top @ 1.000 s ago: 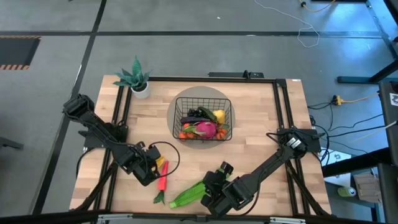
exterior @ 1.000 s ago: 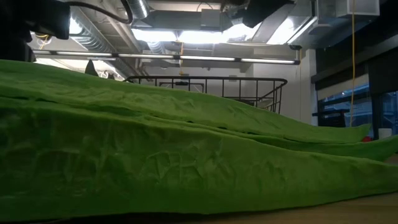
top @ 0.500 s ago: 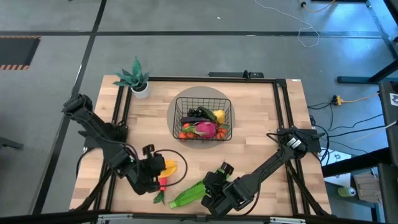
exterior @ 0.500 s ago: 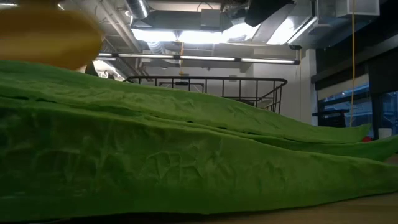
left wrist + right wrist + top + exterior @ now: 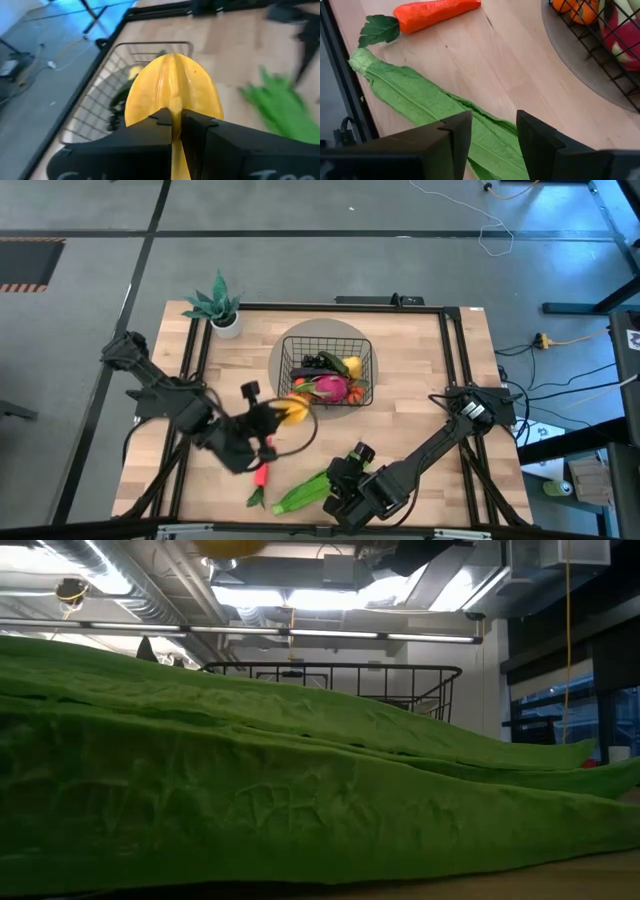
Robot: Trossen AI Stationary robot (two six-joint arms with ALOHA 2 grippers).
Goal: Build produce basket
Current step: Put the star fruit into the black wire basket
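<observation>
On the wooden table, the left gripper is clamped on a yellow pepper. Half a second ago it was lower, near the carrot; now the left arm reaches toward the basket, beside its near-left corner. The right gripper stands open over the long green leaf bundle. The right wrist view shows the carrot's leaves clearly.

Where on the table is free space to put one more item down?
Bare wood lies right of the basket, toward the table edge, and between the potted plant and basket. The front is crowded: carrot, leafy bundle, both claws.
</observation>
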